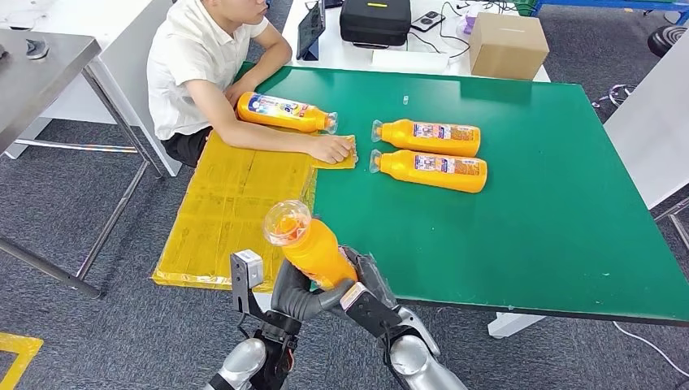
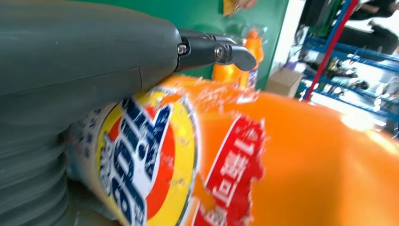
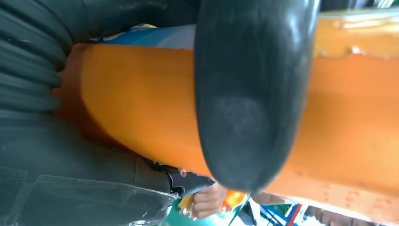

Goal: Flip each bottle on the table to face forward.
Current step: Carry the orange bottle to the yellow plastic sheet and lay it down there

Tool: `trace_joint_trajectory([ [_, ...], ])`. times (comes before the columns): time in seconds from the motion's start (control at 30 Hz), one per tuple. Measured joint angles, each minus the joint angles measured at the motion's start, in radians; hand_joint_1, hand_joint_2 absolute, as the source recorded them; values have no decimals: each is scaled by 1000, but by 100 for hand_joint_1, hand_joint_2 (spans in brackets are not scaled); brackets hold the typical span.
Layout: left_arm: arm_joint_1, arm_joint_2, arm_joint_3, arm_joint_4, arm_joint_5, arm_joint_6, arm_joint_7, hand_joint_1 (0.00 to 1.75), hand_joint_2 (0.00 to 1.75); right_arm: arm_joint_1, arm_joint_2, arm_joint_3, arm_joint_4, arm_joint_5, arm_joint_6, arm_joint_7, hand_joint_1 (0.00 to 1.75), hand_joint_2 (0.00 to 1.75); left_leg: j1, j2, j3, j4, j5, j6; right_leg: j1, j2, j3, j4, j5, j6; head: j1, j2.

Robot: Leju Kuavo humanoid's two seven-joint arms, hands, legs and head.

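Green table point(image 1: 520, 244), person seated far left | left hand point(image 1: 294, 294) and right hand point(image 1: 370, 302) both grip orange bottle point(image 1: 313, 248), lifted mid-flip | next: likely turn label forward, set down.

A: Layout? Two bottles point(image 1: 429, 137) point(image 1: 431, 170) lying side by side mid table point(image 1: 528, 244), third bottle point(image 1: 286, 112) left, by the person's arm point(image 1: 244, 130).

B: Near edge: both hands, left hand point(image 1: 294, 294), right hand point(image 1: 366, 296), hold the fourth bottle point(image 1: 313, 248) up; mat point(image 1: 227, 211) lies left of it.

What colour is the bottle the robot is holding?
Orange, clearest in the head view: held bottle.
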Motion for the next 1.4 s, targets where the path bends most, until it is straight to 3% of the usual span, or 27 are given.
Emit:
trace_joint_trajectory([
  [0.3,0,0,21,-24,-21,26,-32,0,175,-20,0,36,-4,0,13,24,175,175,0,1,0,0,0,0,0,0,-1,0,0,0,0,0],
  [0.43,0,0,25,-27,-24,25,-33,175,175,-25,0,39,-3,0,13,25,171,175,0,1,0,0,0,0,0,0,-1,0,0,0,0,0],
  [0.47,0,0,25,-28,-26,25,-33,175,175,-27,0,40,-3,1,13,25,161,175,0,1,0,0,0,0,0,0,-1,0,0,0,0,0],
  [0.6,-2,0,30,-32,-40,19,-35,175,175,-34,0,45,0,5,10,25,7,175,0,1,0,0,0,0,0,0,-1,0,0,0,0,0],
  [0.63,-3,0,32,-33,-45,21,-36,175,175,-34,0,46,1,8,7,26,0,175,0,1,0,0,0,0,0,0,-1,0,0,0,0,0],
  [0.8,-19,-3,41,-33,-77,83,-28,175,175,-27,0,54,5,30,-21,27,0,175,0,1,0,0,0,0,0,0,-1,0,0,0,0,0],
  [1.1,-35,-13,78,-33,-48,100,-16,175,175,-12,26,64,8,32,-114,-16,0,175,0,1,0,0,0,0,0,0,-1,0,0,0,0,0],
  [1.3,-89,0,138,-9,-132,256,-23,175,175,45,53,88,-82,88,-394,-73,0,175,1,0,-1,0,0,0,1,0,-1,0,0,0,0,0],
  [1.4,-119,11,169,20,-155,291,-31,175,175,58,57,104,-132,88,-442,-74,0,175,1,0,-1,0,0,0,1,0,-1,0,0,0,0,0],
])
